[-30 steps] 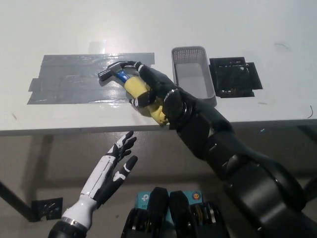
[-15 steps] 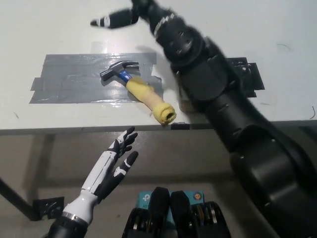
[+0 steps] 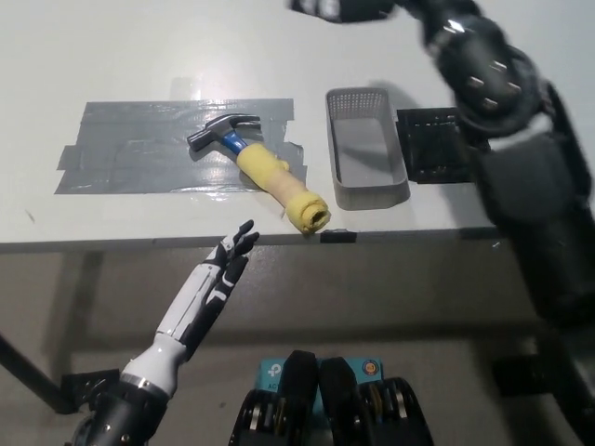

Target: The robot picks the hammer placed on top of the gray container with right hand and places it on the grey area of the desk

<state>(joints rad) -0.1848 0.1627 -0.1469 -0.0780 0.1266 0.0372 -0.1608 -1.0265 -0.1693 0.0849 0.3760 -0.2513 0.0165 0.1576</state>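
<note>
1. The hammer point(image 3: 256, 167) lies flat on the white desk point(image 3: 112, 56), a little left of the picture's centre, with nothing touching it.
2. Its dark metal head point(image 3: 216, 132) points toward 10 o'clock and rests on the grey area point(image 3: 130, 158), the patch of grey tape strips laid across the desk.
3. A short blue neck joins the head to the yellow handle point(image 3: 279, 186), which runs toward 4 o'clock. The handle's butt end lies past the tape's lower edge, on bare white desk close to the front edge.
4. The gray container point(image 3: 364, 149) stands just beside the tape's right end, at 3 o'clock from the hammer head and apart from the hammer. It is a long mesh-walled tray holding nothing.
5. A black mat point(image 3: 437, 144) lies at 3 o'clock from the container, partly covered by the black arm.
6. The right hand point(image 3: 339, 7) is at the picture's top edge, at about 12 o'clock from the container, well apart from the hammer. It is blurred and cut off by the frame, but it is released.
7. The left hand point(image 3: 218, 274) rests below the desk's front edge, at 6 o'clock from the hammer head, fingers spread loosely and grasping nothing.
</note>
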